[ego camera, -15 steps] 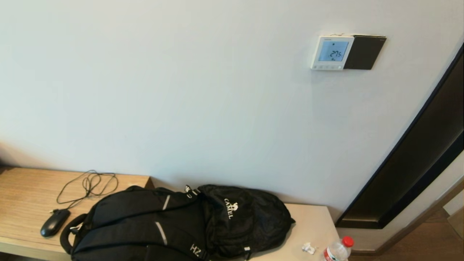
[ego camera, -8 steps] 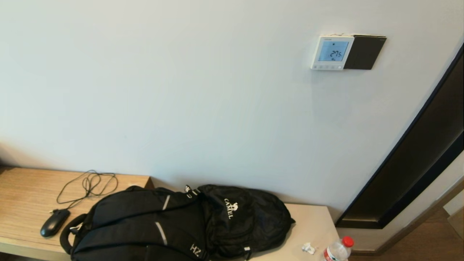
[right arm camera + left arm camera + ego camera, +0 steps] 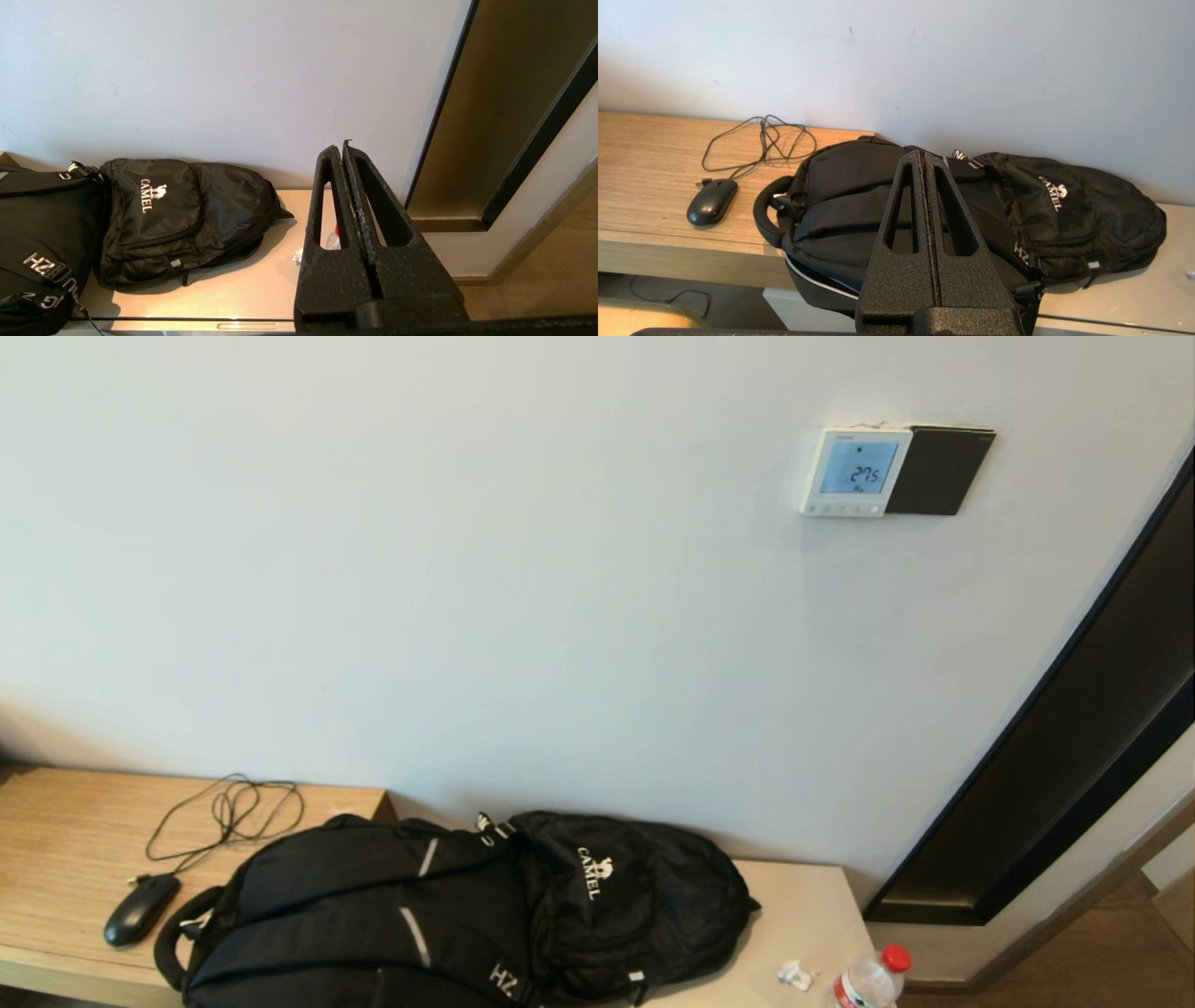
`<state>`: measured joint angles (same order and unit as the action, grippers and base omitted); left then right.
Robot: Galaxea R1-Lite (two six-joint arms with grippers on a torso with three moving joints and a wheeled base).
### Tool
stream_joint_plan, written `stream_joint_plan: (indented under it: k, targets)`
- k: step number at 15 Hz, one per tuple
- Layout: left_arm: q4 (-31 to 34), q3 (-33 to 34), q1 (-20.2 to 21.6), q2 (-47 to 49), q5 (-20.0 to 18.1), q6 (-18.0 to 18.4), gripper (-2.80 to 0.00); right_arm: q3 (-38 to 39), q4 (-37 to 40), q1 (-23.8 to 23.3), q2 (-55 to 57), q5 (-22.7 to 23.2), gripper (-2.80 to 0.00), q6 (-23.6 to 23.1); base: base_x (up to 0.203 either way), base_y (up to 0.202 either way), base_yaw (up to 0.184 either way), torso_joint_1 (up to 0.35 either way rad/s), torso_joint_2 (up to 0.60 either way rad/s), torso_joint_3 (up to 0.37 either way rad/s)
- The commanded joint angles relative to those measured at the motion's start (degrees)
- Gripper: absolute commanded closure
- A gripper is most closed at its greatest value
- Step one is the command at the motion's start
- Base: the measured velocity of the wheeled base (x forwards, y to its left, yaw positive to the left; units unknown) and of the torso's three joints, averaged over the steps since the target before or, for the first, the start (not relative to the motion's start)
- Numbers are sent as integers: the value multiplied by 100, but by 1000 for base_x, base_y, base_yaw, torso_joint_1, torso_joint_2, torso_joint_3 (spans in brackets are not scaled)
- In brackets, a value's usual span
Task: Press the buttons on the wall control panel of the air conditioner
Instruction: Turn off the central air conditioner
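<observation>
The wall control panel (image 3: 854, 471) is a small white square high on the wall at the right, with a light-blue screen reading 27.5. Its buttons (image 3: 843, 508) form a row of tiny pale dots along the bottom strip. Neither gripper shows in the head view. My left gripper (image 3: 922, 154) is shut and empty, low above the black backpack. My right gripper (image 3: 341, 145) is shut and empty, low above the pale counter near the dark door frame. The panel shows in neither wrist view.
A dark square plate (image 3: 938, 471) adjoins the panel's right side. Below are a wooden desk (image 3: 56, 831) with a black mouse (image 3: 140, 908) and cable, a black backpack (image 3: 457, 915), a pale counter (image 3: 803, 905), a red-capped bottle (image 3: 868, 980) and a dark door frame (image 3: 1074, 756).
</observation>
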<state>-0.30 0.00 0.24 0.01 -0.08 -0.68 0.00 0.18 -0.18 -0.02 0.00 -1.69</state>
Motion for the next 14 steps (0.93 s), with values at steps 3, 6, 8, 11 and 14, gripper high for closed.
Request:
stream_joint_plan:
  k: [3,6,8,11,14]
  targets:
    - [-3,0,2,-1,-1,-2,0,9,-9,0,20,-18,0,63,0,0,0,0,0,0]
    - [-5,0,2,-1,-1,-2,0,9,-9,-8,29,-18,0,90,0,0,0,0,0,0]
    - [4,0,2,-9,-1,-2,0,9,-9,-8,29,-18,0,90,0,0,0,0,0,0]
    - [-5,0,2,-1,-1,-2,0,18,-9,-8,29,-18,0,107,0,0,0,0,0,0]
    - [-4,0,2,-1,-1,-2,0,18,-9,-8,29,-18,0,134,0,0,0,0,0,0]
